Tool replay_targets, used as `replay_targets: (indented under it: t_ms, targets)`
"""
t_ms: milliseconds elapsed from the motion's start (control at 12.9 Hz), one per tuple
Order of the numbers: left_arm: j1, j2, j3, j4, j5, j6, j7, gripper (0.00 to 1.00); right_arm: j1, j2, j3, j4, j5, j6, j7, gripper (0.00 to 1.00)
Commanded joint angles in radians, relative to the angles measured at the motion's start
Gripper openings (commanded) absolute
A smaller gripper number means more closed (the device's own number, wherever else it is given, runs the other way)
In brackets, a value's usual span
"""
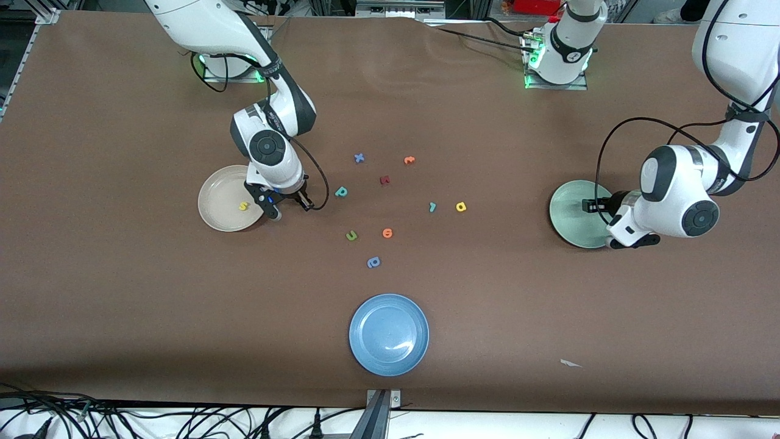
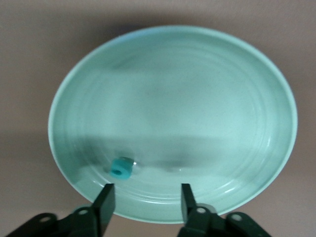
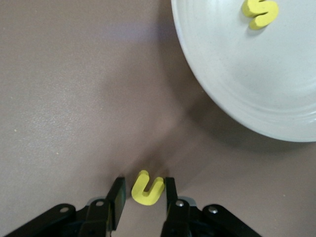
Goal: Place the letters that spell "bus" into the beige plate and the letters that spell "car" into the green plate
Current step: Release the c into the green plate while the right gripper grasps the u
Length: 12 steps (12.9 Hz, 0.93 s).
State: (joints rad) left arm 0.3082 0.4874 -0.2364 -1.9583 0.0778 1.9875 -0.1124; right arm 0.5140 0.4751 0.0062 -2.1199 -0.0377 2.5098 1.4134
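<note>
The beige plate (image 1: 214, 196) holds a yellow s (image 1: 243, 206) (image 3: 260, 11). Beside that plate, low over the table, my right gripper (image 1: 291, 209) (image 3: 143, 193) is open around a yellow u (image 3: 147, 188); one finger touches it and the other stands a small gap off. My left gripper (image 1: 594, 207) (image 2: 146, 197) hangs open and empty over the green plate (image 1: 570, 210) (image 2: 207, 98), where a teal c (image 2: 121, 167) lies. On the table's middle lie a teal b (image 1: 342, 191), a thin teal r (image 1: 432, 207) and a yellow a (image 1: 460, 207).
A blue plate (image 1: 389, 334) sits near the front camera. Other letters lie around the middle: a green u-shape (image 1: 351, 235), an orange one (image 1: 387, 232), a periwinkle one (image 1: 373, 262), a blue x (image 1: 359, 158), an orange t (image 1: 409, 160) and a red one (image 1: 384, 180).
</note>
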Motion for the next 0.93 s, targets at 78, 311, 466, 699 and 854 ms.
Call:
replay_targets:
  t_ms: [78,311,466,699,854]
  targets:
    - [-0.003,-0.110,-0.050,0.009,-0.054,-0.019,-0.059,1.00,-0.003,-0.015,-0.006,-0.031,0.013,0.014,-0.013,0.19]
    - [-0.006,-0.131,-0.180,0.012,-0.101,-0.026,-0.230,1.00,-0.003,-0.042,-0.006,-0.025,0.013,-0.006,-0.022,0.17]
    - [-0.011,-0.127,-0.271,0.012,-0.101,0.016,-0.382,1.00,-0.003,-0.099,-0.006,-0.021,0.013,-0.093,-0.045,0.17]
    - [-0.064,-0.069,-0.337,0.002,-0.099,0.182,-0.623,1.00,-0.003,-0.200,-0.072,-0.023,0.013,-0.273,-0.192,0.17]
    - [-0.145,-0.014,-0.333,-0.001,-0.092,0.285,-0.751,0.98,-0.005,-0.240,-0.136,-0.032,0.013,-0.342,-0.299,0.17]
